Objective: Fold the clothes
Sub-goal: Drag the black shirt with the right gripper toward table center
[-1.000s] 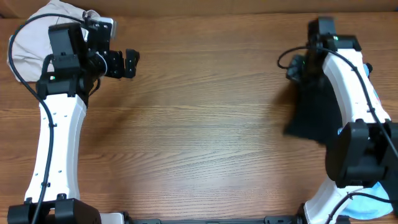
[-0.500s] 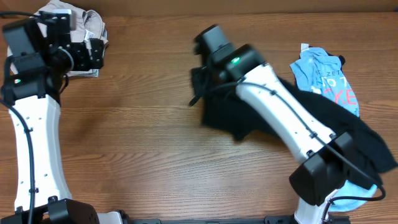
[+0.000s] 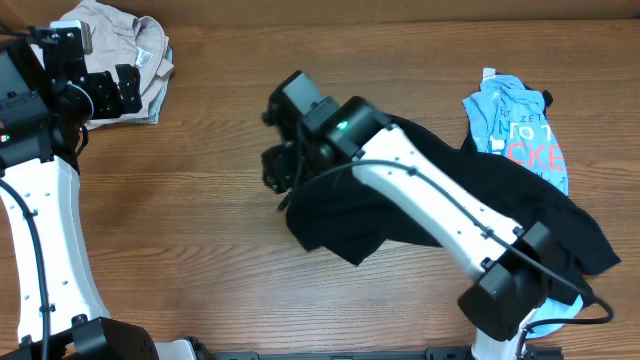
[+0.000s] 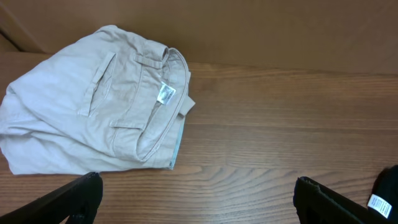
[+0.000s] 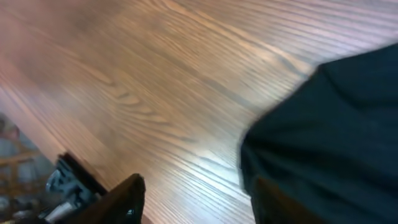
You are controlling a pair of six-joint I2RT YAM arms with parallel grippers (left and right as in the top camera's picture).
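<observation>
You've got the black garment [image 3: 340, 215] heaped mid-table, trailing back from your right gripper [image 5: 202, 199], after hauling it across from the far right edge within the last second. Those jaws have just parted: bare table [image 3: 200, 250] shows between them, with cloth at one side only. I'd call it released and ready to spread flat. Your left gripper [image 4: 199, 199] stays wide apart and empty, the beige garment [image 4: 93, 118] just ahead. The blue T-shirt [image 3: 515, 130] lies well to the right of the right gripper.

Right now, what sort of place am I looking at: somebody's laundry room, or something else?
Probably a robot lab or test bench, not a home. A left arm and a right arm, both white robot arms, work over a bare wooden table, where a beige garment, a black garment and a light blue T-shirt lie loose.
</observation>
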